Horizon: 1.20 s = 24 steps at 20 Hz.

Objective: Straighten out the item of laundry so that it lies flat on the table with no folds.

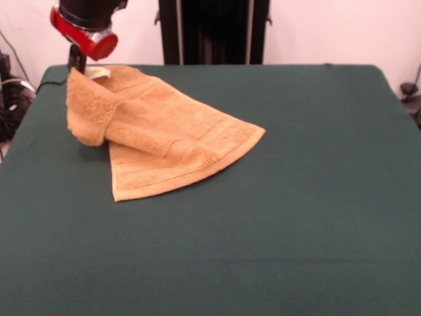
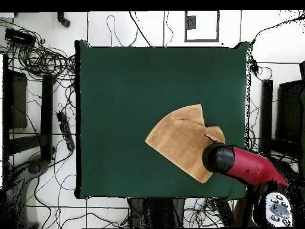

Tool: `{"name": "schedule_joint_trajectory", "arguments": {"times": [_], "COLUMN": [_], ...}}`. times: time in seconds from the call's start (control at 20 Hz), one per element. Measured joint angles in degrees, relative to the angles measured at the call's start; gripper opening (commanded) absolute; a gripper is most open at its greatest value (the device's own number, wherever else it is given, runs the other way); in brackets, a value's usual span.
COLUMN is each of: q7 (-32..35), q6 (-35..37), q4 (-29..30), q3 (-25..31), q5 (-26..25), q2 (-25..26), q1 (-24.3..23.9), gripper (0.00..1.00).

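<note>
Toward the counter's [image 1: 316, 217] far left corner in the front view, the orange-tan hand towel [image 1: 164, 141] lies partly spread and partly bunched: its lower portion rests flat on the green cloth, with a corner fanned out to the right, while the upper left portion is lifted and rolled over itself in a thick fold. A small white care label [image 1: 99, 72] shows at the raised edge. The gripper [image 1: 77, 60] stands at that raised corner, under the arm's red and black wrist [image 1: 85, 29]; the towel hangs from this spot, so the corner appears to be grasped, and the fingers themselves show below the wrist, closed on the cloth. In the overhead view the wrist covers the same corner entirely. Judged against the task, the straightening is under way but incomplete: at least one large fold remains, and how many layers lie beneath it is not discernible.
</note>
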Motion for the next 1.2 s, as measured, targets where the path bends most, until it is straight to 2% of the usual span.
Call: {"name": "schedule_joint_trajectory", "arguments": {"times": [0.35, 0.4, 1.2], "q7": [0.0, 0.0, 0.0], "q6": [-1.54, -1.79, -6.17], "q4": [1.11, 1.3, 2.79], "q3": [-0.01, -0.01, 0.15], "q5": [-0.01, -0.01, -0.01], "q2": [-1.6, -1.62, -1.75], "q1": [-0.44, -0.44, -0.75], "gripper": [0.0, 1.0, 1.0]}}
